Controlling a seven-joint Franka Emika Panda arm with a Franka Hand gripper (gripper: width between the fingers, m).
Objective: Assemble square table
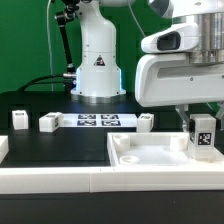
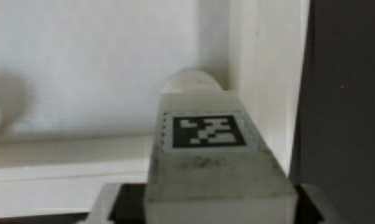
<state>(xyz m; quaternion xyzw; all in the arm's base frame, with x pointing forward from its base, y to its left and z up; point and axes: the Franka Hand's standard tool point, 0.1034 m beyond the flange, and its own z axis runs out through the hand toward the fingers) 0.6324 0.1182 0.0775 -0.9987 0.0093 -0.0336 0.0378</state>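
Step in hand: fitting a leg to a corner of the top.

1. The desk (image 1: 40, 140) is matte black. A long white border rail (image 1: 60, 180) runs along its near edge.
2. The table top (image 1: 150, 155) lies flat on the desk at the exterior view's right. It is smooth white plastic, square and tray-like, with a raised rim and rounded inner corners.
3. The gripper (image 1: 203, 122) hangs above the top's near right corner. Its jaws are clamped on the held leg post (image 2: 205, 130), one on either flank.
4. The held leg post is a white block carrying a black-and-white tag and is upright. The wrist view places it close beside the rim (contact with the tray floor cannot be confirmed).
5. The marker board (image 1: 97, 120) lies flat near the arm's base.
6. Three loose leg posts (image 1: 20, 120) (image 1: 48, 122) (image 1: 146, 121) stand on the desk, flanking that board.

Next move, as judged: align the post squarely with the corner seat, lower it straight down, and keep it vertical. A tilted post would likely catch on the rim.
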